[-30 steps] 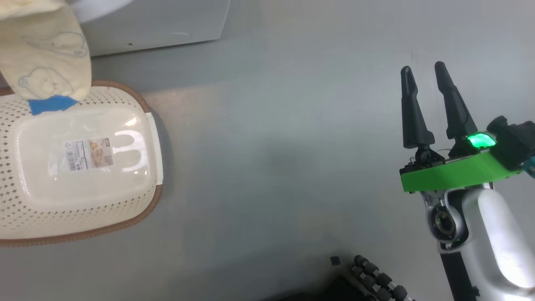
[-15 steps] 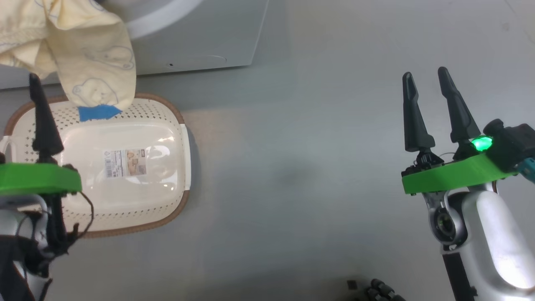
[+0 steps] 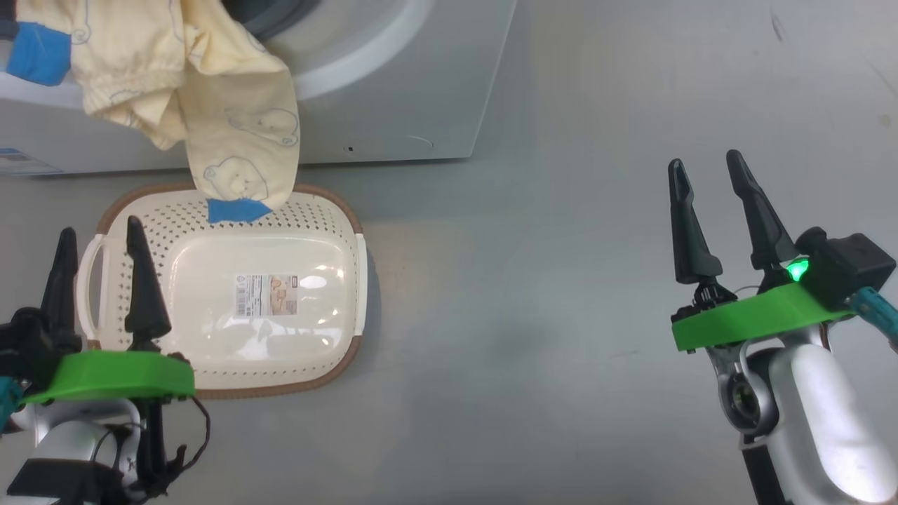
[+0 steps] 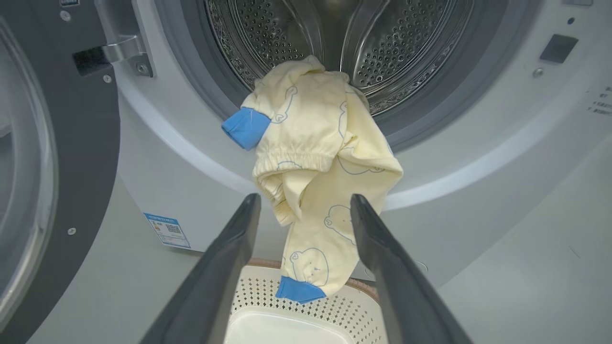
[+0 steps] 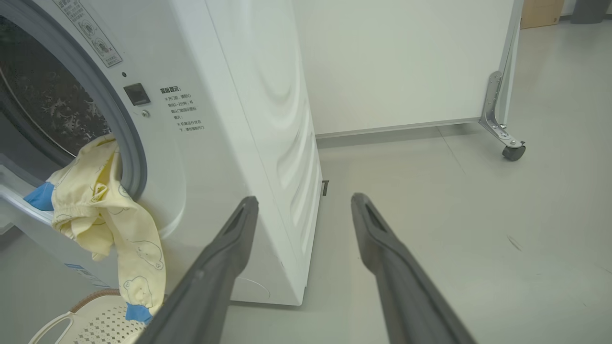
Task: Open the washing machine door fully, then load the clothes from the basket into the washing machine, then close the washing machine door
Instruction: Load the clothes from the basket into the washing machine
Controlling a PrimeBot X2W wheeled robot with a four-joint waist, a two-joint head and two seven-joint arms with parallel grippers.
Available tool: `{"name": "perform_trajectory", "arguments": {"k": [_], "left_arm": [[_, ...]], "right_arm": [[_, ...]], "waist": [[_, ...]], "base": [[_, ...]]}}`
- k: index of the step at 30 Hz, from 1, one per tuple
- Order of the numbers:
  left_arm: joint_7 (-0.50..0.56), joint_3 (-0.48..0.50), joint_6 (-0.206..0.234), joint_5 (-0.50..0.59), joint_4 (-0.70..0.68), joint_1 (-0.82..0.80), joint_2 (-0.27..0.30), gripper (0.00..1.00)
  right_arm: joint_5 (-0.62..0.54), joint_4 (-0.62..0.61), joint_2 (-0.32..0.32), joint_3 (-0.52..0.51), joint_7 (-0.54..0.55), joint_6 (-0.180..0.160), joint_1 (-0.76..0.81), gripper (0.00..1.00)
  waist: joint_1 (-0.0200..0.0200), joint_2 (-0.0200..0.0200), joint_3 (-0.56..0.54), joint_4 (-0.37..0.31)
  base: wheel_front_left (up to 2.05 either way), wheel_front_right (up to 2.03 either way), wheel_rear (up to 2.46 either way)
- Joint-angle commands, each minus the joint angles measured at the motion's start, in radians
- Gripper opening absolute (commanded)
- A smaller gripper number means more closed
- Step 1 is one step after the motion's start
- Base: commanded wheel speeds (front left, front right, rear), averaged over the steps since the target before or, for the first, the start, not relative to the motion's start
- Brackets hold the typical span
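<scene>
The washing machine (image 3: 393, 105) stands with its door (image 4: 81, 157) swung open to the left. Pale yellow clothes (image 4: 315, 157) with bear prints and blue cuffs hang out of the steel drum (image 4: 382, 38) over the grey gasket. One leg dangles down to the far rim of the basket (image 3: 337, 231), which holds nothing else. My left gripper (image 3: 99, 228) is open near the basket's left handle, fingers apart and empty, pointing at the clothes (image 3: 238, 140). My right gripper (image 3: 704, 161) is open and empty over bare floor, to the right of the machine (image 5: 248, 119).
The basket floor carries a label sticker (image 3: 270, 294). A blue sticker (image 4: 167, 229) marks the machine's lower front corner. To the right of the machine stands a white panel (image 5: 397, 62) on a caster (image 5: 514, 152). Grey floor stretches between basket and right gripper.
The head camera has swung, so basket and machine slid right and down in the picture. My left gripper has come into view beside the basket. The clothes hang as before.
</scene>
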Motion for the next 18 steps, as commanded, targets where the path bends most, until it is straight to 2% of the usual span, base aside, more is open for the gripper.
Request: {"name": "perform_trajectory", "arguments": {"k": [1, 13, 18], "left_arm": [[-0.013, 0.042, 0.023, 0.012, -0.022, -0.003, 0.02, 1.0], [-0.014, 0.039, -0.01, 0.025, 0.018, -0.01, 0.005, 1.0], [0.002, 0.023, -0.048, 0.004, 0.059, -0.041, 0.005, 1.0]], "right_arm": [[-0.009, -0.029, -0.008, 0.016, 0.003, 0.004, 0.018, 1.0], [-0.01, -0.037, -0.008, 0.025, 0.013, 0.004, 0.039, 1.0], [-0.003, -0.043, -0.008, 0.036, 0.015, 0.004, 0.04, 1.0]], "waist": [[0.0001, -0.0001, -0.009, 0.007], [0.0001, -0.0001, -0.028, -0.004], [0.0001, -0.0001, -0.017, -0.013]], "base": [[0.0, 0.0, 0.0], [0.0, 0.0, 0.0], [0.0, 0.0, 0.0]]}}
